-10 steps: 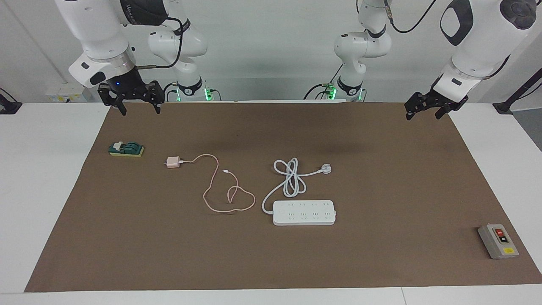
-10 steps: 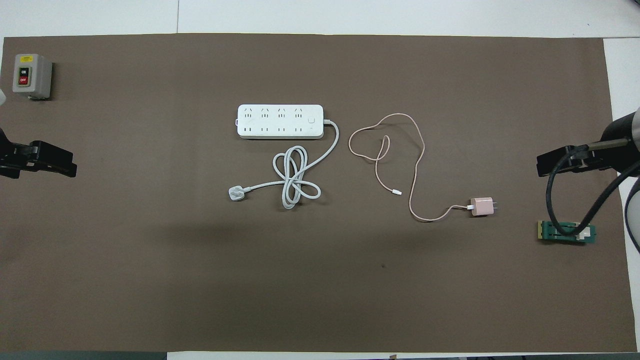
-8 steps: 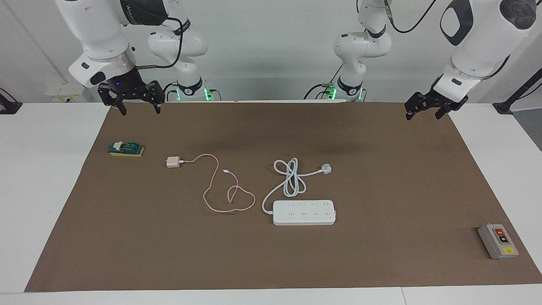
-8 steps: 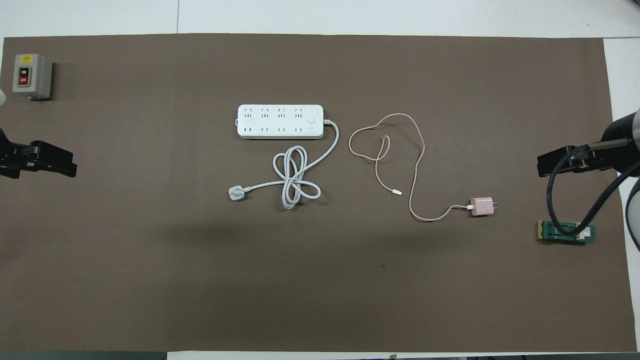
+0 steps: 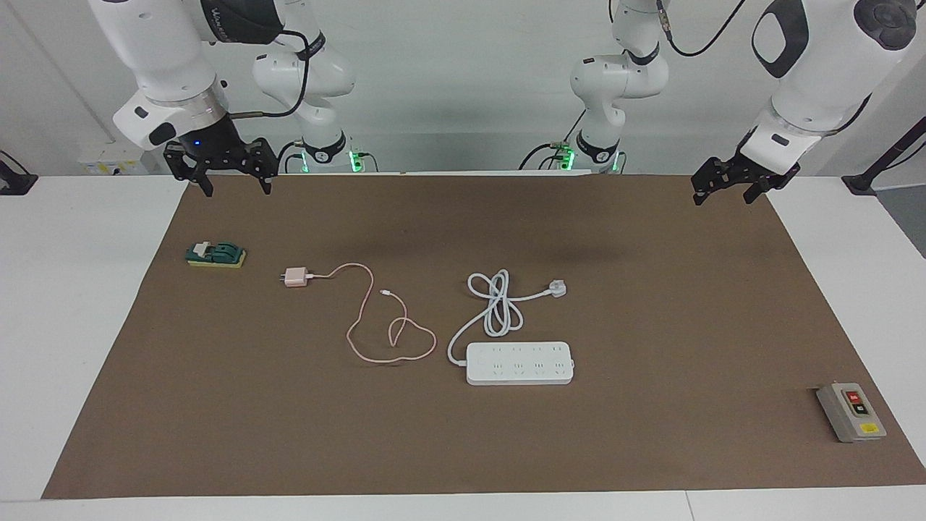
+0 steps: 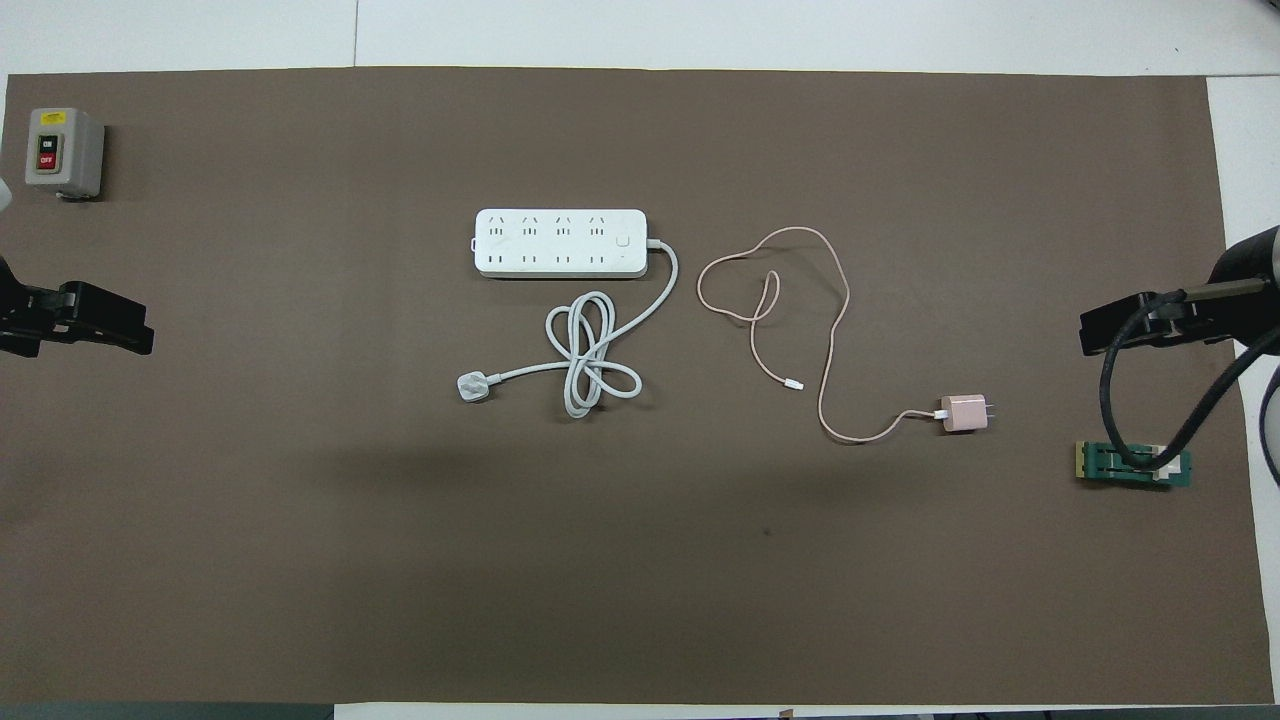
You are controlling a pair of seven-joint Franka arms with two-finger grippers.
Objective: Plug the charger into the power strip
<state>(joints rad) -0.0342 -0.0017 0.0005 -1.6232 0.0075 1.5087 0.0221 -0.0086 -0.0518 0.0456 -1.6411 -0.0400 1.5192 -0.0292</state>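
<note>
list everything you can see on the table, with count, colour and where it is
charger: 1, pale pink, on the mat toward the right arm's end, its thin pink cable looped toward the strip
power strip: 1, white, mid-mat, farther from the robots than the charger
three-pin plug: 1, white, on the strip's coiled thick cord, nearer to the robots than the strip
button box: 1, grey with red and black buttons, at the left arm's end
switch block: 1, green on a yellow base, at the right arm's end
mat: 1, brown, covering the table
right gripper: black, open, raised, empty
left gripper: black, raised, waiting
</note>
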